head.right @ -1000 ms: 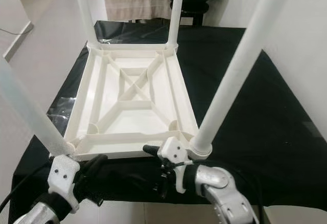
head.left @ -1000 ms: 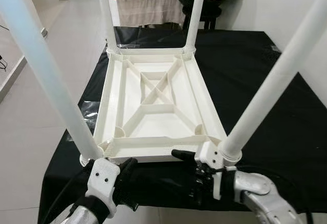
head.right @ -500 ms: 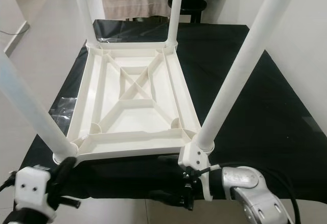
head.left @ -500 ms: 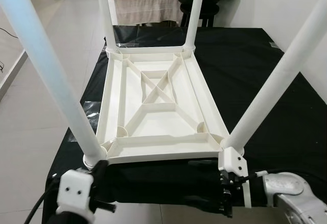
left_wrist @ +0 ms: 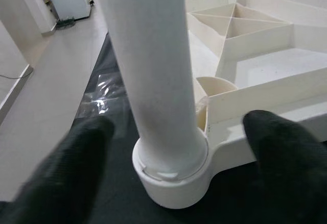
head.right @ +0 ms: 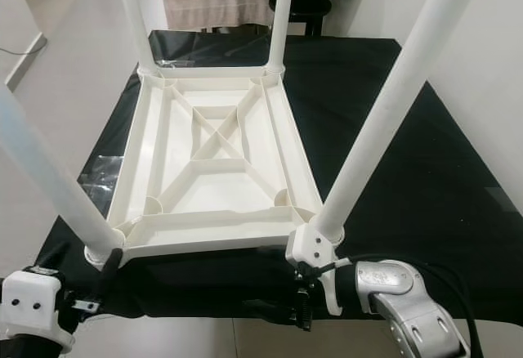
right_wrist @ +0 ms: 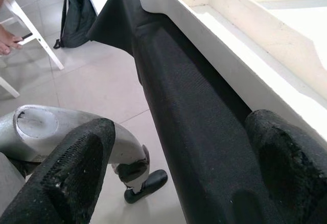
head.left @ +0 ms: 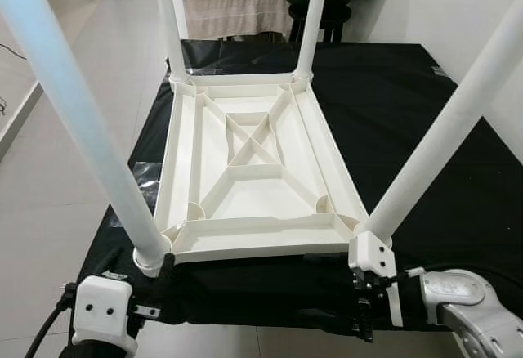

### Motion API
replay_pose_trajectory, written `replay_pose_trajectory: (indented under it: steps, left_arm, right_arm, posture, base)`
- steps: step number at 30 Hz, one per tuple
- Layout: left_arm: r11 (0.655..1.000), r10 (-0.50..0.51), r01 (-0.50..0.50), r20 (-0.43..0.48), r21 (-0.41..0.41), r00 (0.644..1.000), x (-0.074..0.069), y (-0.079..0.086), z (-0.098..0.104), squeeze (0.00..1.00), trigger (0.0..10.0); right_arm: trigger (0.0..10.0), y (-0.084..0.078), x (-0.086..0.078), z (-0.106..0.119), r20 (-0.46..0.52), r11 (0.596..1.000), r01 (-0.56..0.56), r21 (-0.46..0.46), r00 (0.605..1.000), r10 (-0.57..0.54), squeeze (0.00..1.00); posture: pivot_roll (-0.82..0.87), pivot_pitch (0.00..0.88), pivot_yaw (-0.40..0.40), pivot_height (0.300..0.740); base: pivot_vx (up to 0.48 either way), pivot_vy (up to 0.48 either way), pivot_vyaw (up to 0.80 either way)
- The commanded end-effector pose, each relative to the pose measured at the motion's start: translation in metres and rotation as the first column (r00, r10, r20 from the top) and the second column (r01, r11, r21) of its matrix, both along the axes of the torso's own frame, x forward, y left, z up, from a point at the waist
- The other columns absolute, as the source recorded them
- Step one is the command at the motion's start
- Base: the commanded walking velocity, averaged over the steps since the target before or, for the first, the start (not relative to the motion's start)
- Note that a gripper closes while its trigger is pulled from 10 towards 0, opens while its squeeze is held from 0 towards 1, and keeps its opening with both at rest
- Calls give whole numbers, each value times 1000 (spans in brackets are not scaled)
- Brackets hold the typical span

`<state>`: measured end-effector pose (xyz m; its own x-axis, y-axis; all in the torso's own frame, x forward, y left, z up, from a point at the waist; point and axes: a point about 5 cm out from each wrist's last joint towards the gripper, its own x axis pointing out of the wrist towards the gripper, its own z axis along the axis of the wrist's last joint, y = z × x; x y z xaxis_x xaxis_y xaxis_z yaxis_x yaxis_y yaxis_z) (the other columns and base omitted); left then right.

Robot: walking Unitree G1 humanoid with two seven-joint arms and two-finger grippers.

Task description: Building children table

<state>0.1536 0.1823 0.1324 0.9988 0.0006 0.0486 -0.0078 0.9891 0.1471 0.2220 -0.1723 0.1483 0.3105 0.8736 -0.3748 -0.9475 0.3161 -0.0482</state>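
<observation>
The white plastic children table (head.left: 253, 239) lies upside down on a black cloth (head.left: 409, 105), its ribbed underside facing up. Four white legs stand in its corner sockets: front left leg (head.left: 82, 121), front right leg (head.left: 441, 137) and two back ones (head.left: 167, 23). My left gripper (left_wrist: 179, 142) is open at the base of the front left leg (left_wrist: 153, 81), one black finger (left_wrist: 76, 152) on each side, not touching it. My right gripper (right_wrist: 184, 152) is open low at the cloth's front edge, just under the table's front rim (right_wrist: 245, 45) by the front right leg.
Crinkled clear plastic wrap (head.left: 143, 174) lies on the cloth left of the table. Tiled floor (head.left: 57, 129) runs along the left. A cloth-draped bench (head.left: 237, 6) and a dark stool stand behind. The right wrist view shows a black backpack (right_wrist: 76, 14) and a person's hand (right_wrist: 7, 37).
Both grippers have moved apart, the left one to the left and the right one to the right toward the front right leg. The left one now sits lower by the front left leg's socket. The table has not moved.
</observation>
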Motion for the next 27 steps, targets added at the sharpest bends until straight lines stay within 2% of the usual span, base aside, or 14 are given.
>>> replay_pose_trajectory:
  steps: [1, 7, 11, 13, 14, 17, 18, 19, 20, 21, 27]
  left_arm:
    - [1000, -10, 10, -5, -13, 1000, -1, -3, -3, 1000, 10000]
    - [1000, 4, -4, 15, -2, 1000, 2, 0, -3, 1000, 10000]
    - [996, 80, -82, 65, 22, 995, 18, 14, 0, 1000, 10000]
    - [995, 90, -92, 71, 24, 993, 19, 16, 0, 1000, 10000]
    - [992, 125, -127, 75, 28, 989, 24, 23, -1, 1000, 10000]
    - [989, 143, -145, 68, 26, 987, 27, 28, -5, 1000, 10000]
    - [989, 142, -143, 63, 21, 988, 28, 28, -7, 882, 10000]
    - [990, 140, -142, 59, 17, 988, 29, 28, -9, 882, 10000]
    - [990, 138, -139, 56, 15, 989, 30, 28, -10, 255, 10000]
    - [992, 123, -124, 49, 8, 991, 32, 26, -12, 0, 10000]
    - [994, 105, -105, 42, -2, 994, 36, 24, -15, 0, 10000]
  right_arm:
    - [10000, 3, -1, 0, -5, 1000, -25, -6, 1000, 25, 0]
    - [10000, 3, -2, 0, -5, 999, -32, -8, 999, 32, 0]
    - [10000, 1, -2, 4, 0, 1000, -24, -7, 1000, 24, 0]
    - [10000, 0, -2, 4, -1, 1000, -22, -7, 1000, 22, 0]
    - [10000, -6, -4, 10, -7, 1000, -18, -12, 1000, 17, 0]
    - [10000, -12, -9, 14, -22, 999, -26, -19, 999, 25, 0]
    - [10000, -14, -11, 16, -26, 999, -27, -23, 999, 26, 0]
    - [10000, -15, -12, 17, -28, 999, -27, -26, 999, 26, 0]
    - [10000, -16, -13, 18, -28, 999, -25, -27, 999, 25, 0]
    - [10000, -18, -13, 21, -11, 1000, 2, -21, 1000, -2, 0]
    - [10000, -25, -12, 26, 16, 998, 65, -3, 998, -65, 0]
  posture:
    - [10, 142, -50, 740]
    - [8, 147, -51, 740]
    - [-3, 149, -56, 740]
    - [-3, 149, -56, 740]
    - [-19, 149, -50, 740]
    - [-28, 148, -48, 740]
    - [-40, 147, -46, 740]
    - [-40, 147, -46, 740]
    - [-40, 147, -46, 740]
    - [-51, 146, -44, 740]
    - [-63, 147, -41, 740]
  base:
    - [0, 0, 0]
    - [0, 0, 0]
    - [0, 0, 0]
    - [0, 0, 0]
    - [0, 0, 0]
    - [0, 0, 0]
    - [0, 0, 0]
    - [0, 0, 0]
    - [0, 0, 0]
    - [0, 0, 0]
    - [0, 0, 0]
